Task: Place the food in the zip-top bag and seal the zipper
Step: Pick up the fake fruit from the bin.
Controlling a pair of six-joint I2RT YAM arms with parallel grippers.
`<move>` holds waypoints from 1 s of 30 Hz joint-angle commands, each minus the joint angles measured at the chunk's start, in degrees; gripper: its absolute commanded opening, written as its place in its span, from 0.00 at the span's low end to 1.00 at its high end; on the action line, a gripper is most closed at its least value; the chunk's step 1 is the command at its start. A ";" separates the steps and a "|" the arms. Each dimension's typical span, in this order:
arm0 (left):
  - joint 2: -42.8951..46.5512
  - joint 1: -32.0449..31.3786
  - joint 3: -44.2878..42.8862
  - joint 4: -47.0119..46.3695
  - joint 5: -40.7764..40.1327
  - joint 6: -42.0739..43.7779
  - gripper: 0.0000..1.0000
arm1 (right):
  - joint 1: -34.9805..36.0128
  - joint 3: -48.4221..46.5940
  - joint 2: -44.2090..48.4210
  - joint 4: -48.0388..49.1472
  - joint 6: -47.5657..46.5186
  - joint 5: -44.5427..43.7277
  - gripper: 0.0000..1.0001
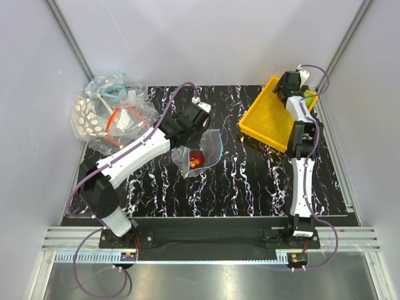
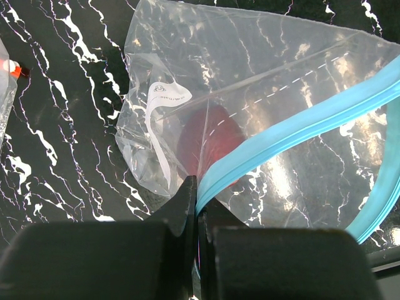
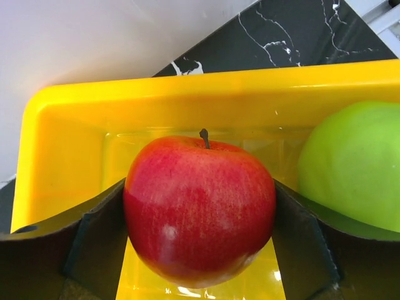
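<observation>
The clear zip-top bag (image 1: 209, 147) hangs open above mid-table, held up by my left gripper (image 1: 190, 142). In the left wrist view that gripper (image 2: 197, 190) is shut on the teal-blue zipper (image 2: 294, 128) at one end of the mouth. A dark red fruit (image 2: 209, 140) lies inside the bag (image 2: 262, 69) and also shows in the top view (image 1: 195, 157). My right gripper (image 1: 292, 87) is down in the yellow tray (image 1: 265, 122). Its fingers (image 3: 100, 231) press both sides of the bright red fruit (image 3: 200, 209). The lime green fruit (image 3: 356, 165) sits right beside it in the tray (image 3: 69, 144).
A heap of other clear bags lies at the back left, with a white-dotted one (image 1: 89, 119) and one with red-orange strips (image 1: 125, 117). White enclosure walls stand close on the left, back and right. A metal rail (image 1: 206, 237) runs along the near edge.
</observation>
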State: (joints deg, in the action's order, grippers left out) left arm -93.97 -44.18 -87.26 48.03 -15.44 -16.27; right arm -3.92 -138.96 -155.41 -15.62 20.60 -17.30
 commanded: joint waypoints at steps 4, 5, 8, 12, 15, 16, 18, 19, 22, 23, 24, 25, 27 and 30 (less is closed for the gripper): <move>0.63 -0.29 0.08 -1.10 -0.99 0.80 0.00 | -0.30 11.93 10.72 7.52 -0.03 1.48 0.71; 0.72 -0.29 0.08 -1.10 -0.99 0.80 0.00 | -0.21 12.82 11.79 8.14 -0.56 2.78 0.70; 0.90 -0.20 0.08 -1.10 -0.99 0.89 0.00 | 0.23 17.83 17.15 8.93 -1.53 4.72 0.67; 0.63 -0.46 -0.27 -0.57 -1.34 1.07 0.00 | 1.02 30.12 27.60 12.88 -1.44 7.45 0.62; 0.98 -0.64 -0.36 -0.13 -1.78 0.89 0.00 | 1.90 40.49 36.83 14.47 -1.09 10.26 0.59; 0.99 -0.73 -0.45 -0.22 -1.61 0.89 0.00 | 2.25 45.56 41.63 14.47 -1.00 10.44 0.59; 1.25 -0.73 -0.45 -0.22 -1.43 1.07 0.00 | 3.04 50.78 46.67 14.65 -0.56 12.63 0.59; 1.25 -0.73 -0.63 -0.13 -1.35 1.24 0.00 | 3.31 55.15 51.39 14.13 0.66 13.51 0.58; 1.60 -0.73 -0.80 -0.04 -1.52 1.33 0.00 | 5.31 63.68 61.41 11.93 2.68 17.12 0.57; 1.69 -0.73 -0.80 -0.04 -1.35 1.42 0.00 | 6.03 65.72 63.98 11.23 2.86 19.82 0.57; 1.95 -0.73 -0.80 0.04 -1.26 1.42 0.00 | 8.21 67.66 66.70 10.70 2.52 20.28 0.56; 1.95 -0.73 -0.63 -0.13 -1.00 1.51 0.00 | 9.45 70.55 71.52 9.82 1.82 19.85 0.56; 1.87 -0.73 -0.63 -0.31 -0.64 1.51 0.00 | 12.00 72.76 75.85 6.14 1.29 20.72 0.55; 1.60 -0.73 -0.63 -0.22 0.24 1.51 0.00 | 15.87 78.12 84.81 2.70 1.55 24.67 0.55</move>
State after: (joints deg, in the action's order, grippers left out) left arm -93.95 -44.71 -87.24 48.73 -15.73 -15.79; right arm 9.45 -64.40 -77.01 -8.47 22.02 1.96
